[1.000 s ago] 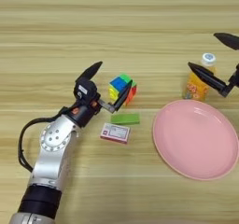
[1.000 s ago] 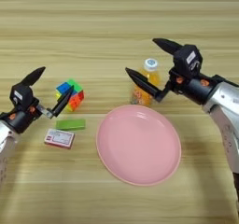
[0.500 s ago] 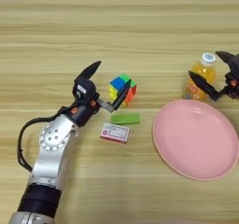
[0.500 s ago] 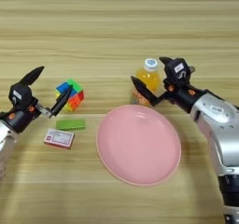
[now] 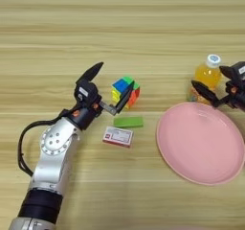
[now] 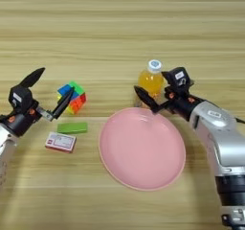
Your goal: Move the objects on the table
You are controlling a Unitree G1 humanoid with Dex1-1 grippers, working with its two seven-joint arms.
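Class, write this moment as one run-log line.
left gripper: open beside puzzle cube | right gripper: open around orange-drink bottle | pink plate: bare

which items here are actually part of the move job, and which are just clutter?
In the job:
- orange-drink bottle, right gripper open around it
- puzzle cube, left gripper open beside it
- pink plate

Lying about:
- green block
- red-and-white card
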